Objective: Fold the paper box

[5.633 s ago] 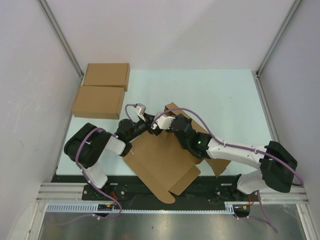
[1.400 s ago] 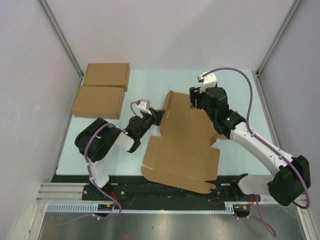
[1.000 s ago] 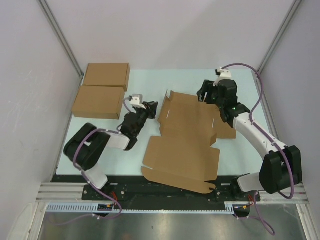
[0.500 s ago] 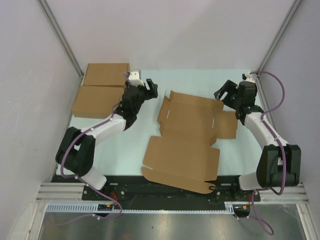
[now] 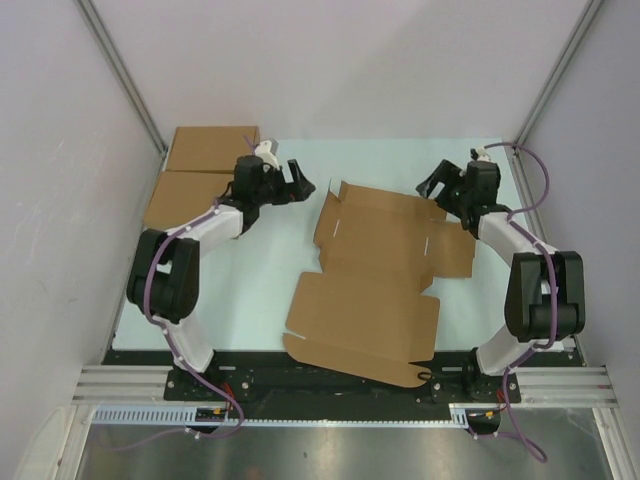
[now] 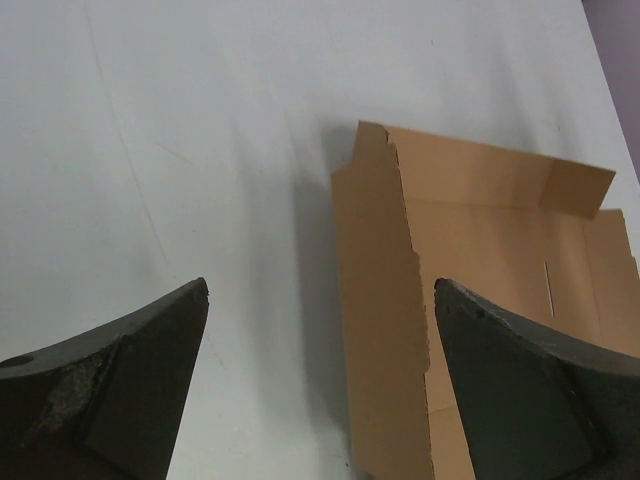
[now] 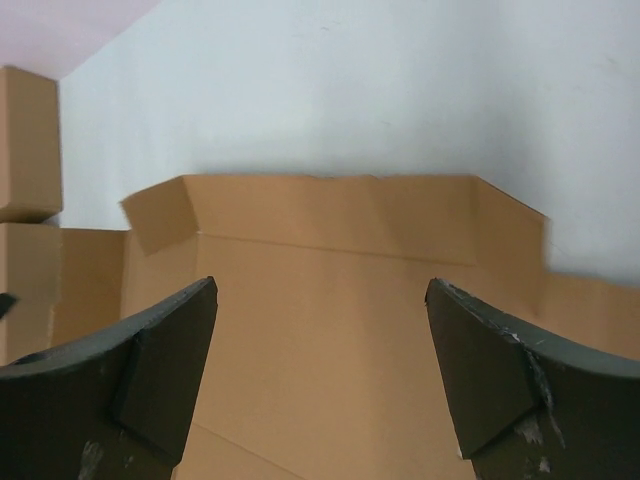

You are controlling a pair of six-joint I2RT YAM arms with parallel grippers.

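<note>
Left gripper (image 5: 297,180) and right gripper (image 5: 433,181) stand spread, empty — the paper box (image 5: 372,268) lies unfolded on the table (image 5: 255,275) between them. You risk dragging the loose sheet — nothing pins it.

Left gripper (image 5: 300,180) spread wide; right gripper (image 5: 432,183) likewise; both arms outstretched.

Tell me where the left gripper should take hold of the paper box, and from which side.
Take the paper box by its left side flap, pinching the free top edge, and come in from the left with the left gripper. That flap appears tilted up off the table, so a finger can pass either side; most of the sheet lies flat, offering no pinchable edge.
</note>
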